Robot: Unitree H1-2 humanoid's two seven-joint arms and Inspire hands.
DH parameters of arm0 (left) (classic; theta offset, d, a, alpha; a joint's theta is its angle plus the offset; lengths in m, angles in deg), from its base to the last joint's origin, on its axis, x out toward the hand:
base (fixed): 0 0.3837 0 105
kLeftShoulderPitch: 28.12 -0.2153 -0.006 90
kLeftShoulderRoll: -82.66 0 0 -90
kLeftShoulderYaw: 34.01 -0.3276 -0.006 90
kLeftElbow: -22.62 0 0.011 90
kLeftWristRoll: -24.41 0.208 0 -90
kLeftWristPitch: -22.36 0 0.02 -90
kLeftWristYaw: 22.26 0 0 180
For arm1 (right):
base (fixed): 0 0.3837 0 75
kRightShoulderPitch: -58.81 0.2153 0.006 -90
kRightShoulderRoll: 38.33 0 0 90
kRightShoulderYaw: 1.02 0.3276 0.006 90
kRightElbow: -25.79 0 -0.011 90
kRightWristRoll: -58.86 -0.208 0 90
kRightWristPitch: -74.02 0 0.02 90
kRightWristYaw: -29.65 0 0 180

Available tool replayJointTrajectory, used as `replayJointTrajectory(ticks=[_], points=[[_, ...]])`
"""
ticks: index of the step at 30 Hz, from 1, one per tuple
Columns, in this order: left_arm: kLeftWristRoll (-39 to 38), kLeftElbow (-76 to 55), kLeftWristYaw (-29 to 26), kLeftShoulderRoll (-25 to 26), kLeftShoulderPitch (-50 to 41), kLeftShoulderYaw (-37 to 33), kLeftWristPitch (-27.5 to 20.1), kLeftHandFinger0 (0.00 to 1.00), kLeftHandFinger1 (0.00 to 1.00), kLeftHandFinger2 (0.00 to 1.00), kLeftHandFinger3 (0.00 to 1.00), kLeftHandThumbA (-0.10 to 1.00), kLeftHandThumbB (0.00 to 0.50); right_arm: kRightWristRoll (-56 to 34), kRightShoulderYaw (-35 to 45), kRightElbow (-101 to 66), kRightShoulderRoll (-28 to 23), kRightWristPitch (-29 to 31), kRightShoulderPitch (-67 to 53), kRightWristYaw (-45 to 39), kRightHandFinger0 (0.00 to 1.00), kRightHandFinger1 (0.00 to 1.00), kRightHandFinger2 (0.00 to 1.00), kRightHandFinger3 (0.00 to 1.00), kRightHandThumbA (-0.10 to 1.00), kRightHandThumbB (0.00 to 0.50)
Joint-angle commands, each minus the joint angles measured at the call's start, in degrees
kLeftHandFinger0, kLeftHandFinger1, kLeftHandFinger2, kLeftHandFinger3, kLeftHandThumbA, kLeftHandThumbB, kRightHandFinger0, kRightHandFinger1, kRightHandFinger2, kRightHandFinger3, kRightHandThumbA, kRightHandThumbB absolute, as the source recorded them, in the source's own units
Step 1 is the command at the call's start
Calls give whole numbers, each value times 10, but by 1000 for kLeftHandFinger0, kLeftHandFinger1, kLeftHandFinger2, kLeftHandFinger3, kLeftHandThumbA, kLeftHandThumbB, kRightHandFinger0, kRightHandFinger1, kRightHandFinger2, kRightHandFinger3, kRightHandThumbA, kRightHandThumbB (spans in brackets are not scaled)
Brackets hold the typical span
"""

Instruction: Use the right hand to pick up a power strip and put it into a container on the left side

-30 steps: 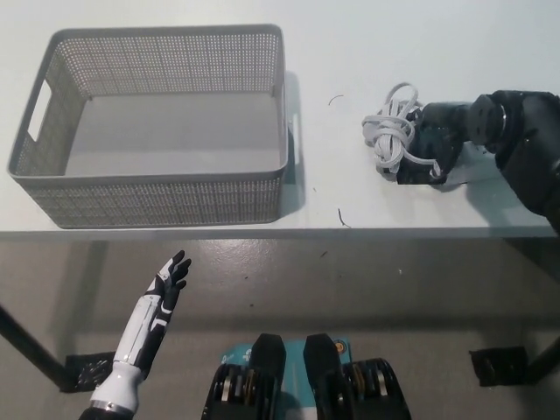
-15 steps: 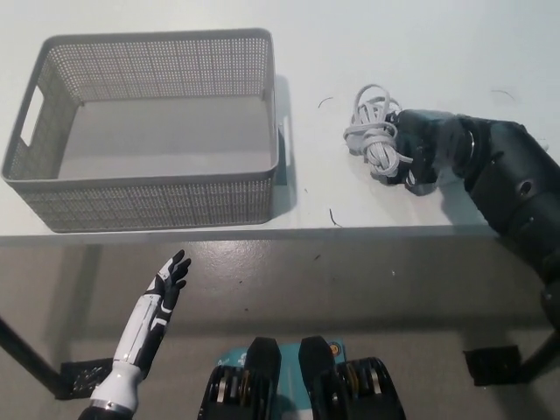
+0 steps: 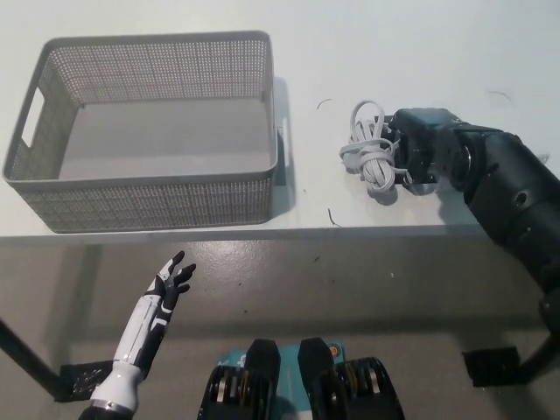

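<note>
The power strip is mostly hidden under my black right hand [image 3: 422,150], which is closed over it on the right part of the white table [image 3: 367,52]. Its coiled white cable [image 3: 369,156] sticks out to the left of the hand. A grey mesh basket [image 3: 157,41] with nothing in it stands on the left side of the table, well apart from the hand. My white left hand [image 3: 164,293] hangs below the table's front edge at the lower left, fingers apart and holding nothing.
The table's front edge [image 3: 262,233] runs across the middle of the picture, with grey floor below it. A small dark thread [image 3: 331,216] lies on the table between basket and cable. A bare strip of table separates them.
The camera shifted after the first frame. Since then my right hand and the cable bundle have moved slightly left and toward the table's front. The left hand stays put.
</note>
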Motion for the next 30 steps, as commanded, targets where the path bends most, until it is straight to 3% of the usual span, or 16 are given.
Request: replayJointTrajectory(ticks=[1, 4, 7, 8, 9, 13, 15, 16, 18, 20, 23, 30], points=[[-3, -31, 2, 16, 8, -1, -23, 883, 891, 870, 1000, 1000, 180, 139, -87, 72, 24, 110, -40, 607, 0, 31, 685, 209, -100, 227], [-6, -32, 5, 15, 4, -2, -23, 852, 862, 850, 1000, 1000, 183, 142, -91, 69, 19, 112, -36, 646, 0, 16, 645, 256, -100, 228], [-7, -33, 7, 15, 1, -2, -23, 844, 853, 842, 1000, 1000, 178, 139, -85, 59, 18, 112, -26, 668, 0, 26, 612, 229, -100, 232], [-8, -32, 7, 15, 1, -2, -23, 834, 843, 833, 1000, 1000, 179, 138, -80, 50, 15, 118, -17, 681, 0, 30, 712, 329, -100, 207], [-9, -31, 8, 15, 1, -2, -23, 830, 841, 831, 1000, 1000, 178, 142, -78, 40, 12, 112, -11, 694, 0, 50, 798, 472, -100, 214], [-7, -32, 7, 17, -4, -5, -23, 796, 817, 813, 1000, 1000, 180, 160, -60, -28, -6, 101, 17, 733, 0, 90, 828, 855, -100, 159], [-5, -33, 8, 18, -5, -6, -23, 789, 808, 805, 1000, 1000, 192, 164, -33, -83, -20, 104, 33, 746, 0, 89, 837, 917, -100, 186], [-5, -33, 7, 17, -6, -7, -23, 788, 806, 802, 1000, 1000, 192, 169, -24, -103, -25, 103, 42, 754, 0, 79, 863, 996, -100, 164], [-4, -33, 6, 16, -8, -7, -23, 787, 801, 797, 1000, 1000, 184, 175, -9, -137, -34, 103, 60, 760, 0, 77, 827, 1000, -100, 146], [-5, -33, 7, 16, -8, -7, -23, 787, 796, 793, 1000, 1000, 184, 167, 17, -172, -39, 112, 76, 739, 0, 122, 814, 1000, -100, 164], [-4, -34, 6, 15, -13, -7, -23, 778, 785, 781, 1000, 1000, 185, 168, 28, -183, -44, 103, 109, 727, 0, 110, 803, 1000, -100, 105], [-6, -35, 10, 16, -12, -7, -23, 765, 770, 764, 1000, 1000, 189, 169, 19, -144, -53, 109, 189, 725, 0, 97, 749, 956, -100, 186]])
